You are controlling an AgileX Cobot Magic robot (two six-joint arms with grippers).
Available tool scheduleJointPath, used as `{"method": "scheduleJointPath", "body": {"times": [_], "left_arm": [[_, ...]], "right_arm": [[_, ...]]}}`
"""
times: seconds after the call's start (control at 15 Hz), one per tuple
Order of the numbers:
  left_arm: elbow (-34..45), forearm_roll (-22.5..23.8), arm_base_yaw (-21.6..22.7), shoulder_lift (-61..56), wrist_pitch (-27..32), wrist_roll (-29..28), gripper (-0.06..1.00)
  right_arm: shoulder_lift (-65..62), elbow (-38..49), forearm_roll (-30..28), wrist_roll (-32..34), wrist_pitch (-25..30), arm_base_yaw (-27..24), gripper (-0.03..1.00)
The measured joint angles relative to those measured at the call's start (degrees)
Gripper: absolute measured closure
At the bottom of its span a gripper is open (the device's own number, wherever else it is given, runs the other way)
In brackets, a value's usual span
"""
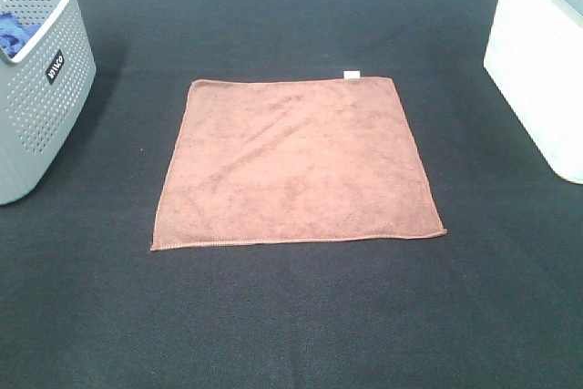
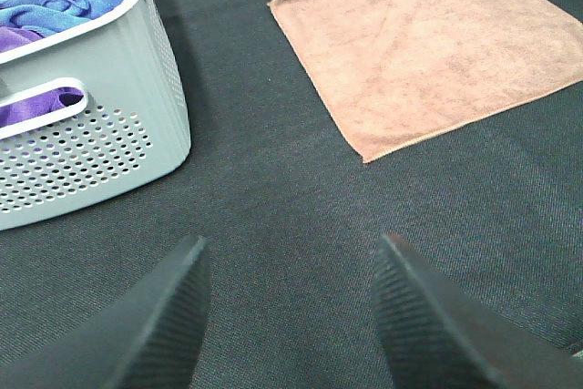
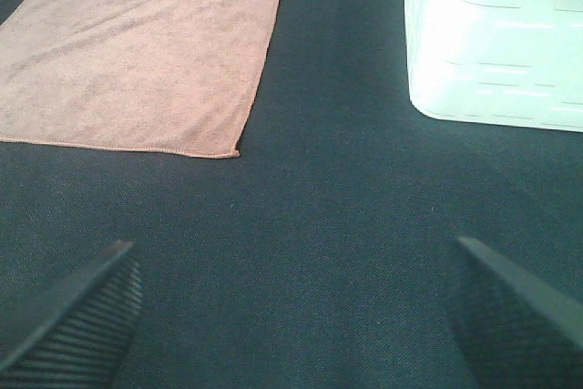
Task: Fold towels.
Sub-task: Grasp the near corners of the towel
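Observation:
A square rust-brown towel (image 1: 296, 164) lies flat and unfolded on the black table, with a small white tag (image 1: 352, 73) at its far edge. It also shows in the left wrist view (image 2: 428, 43) and the right wrist view (image 3: 137, 56). Neither arm shows in the exterior high view. My left gripper (image 2: 290, 312) is open and empty above bare table, short of the towel's near left corner. My right gripper (image 3: 296, 316) is open wide and empty above bare table, short of the towel's near right corner.
A grey perforated basket (image 1: 41, 88) stands at the left edge, holding blue and purple cloths (image 2: 55, 6). A white bin (image 1: 542, 61) stands at the right edge, also in the right wrist view (image 3: 496, 34). Black cloth covers the table (image 1: 291, 316).

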Motion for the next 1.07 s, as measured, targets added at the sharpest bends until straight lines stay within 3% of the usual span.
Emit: {"method": "scheduleJointPath", "body": {"times": [1.07], "left_arm": [[0.00,0.00,0.00,0.00,0.00,0.00,0.42]], "right_arm": [[0.00,0.00,0.00,0.00,0.00,0.00,0.12]]}}
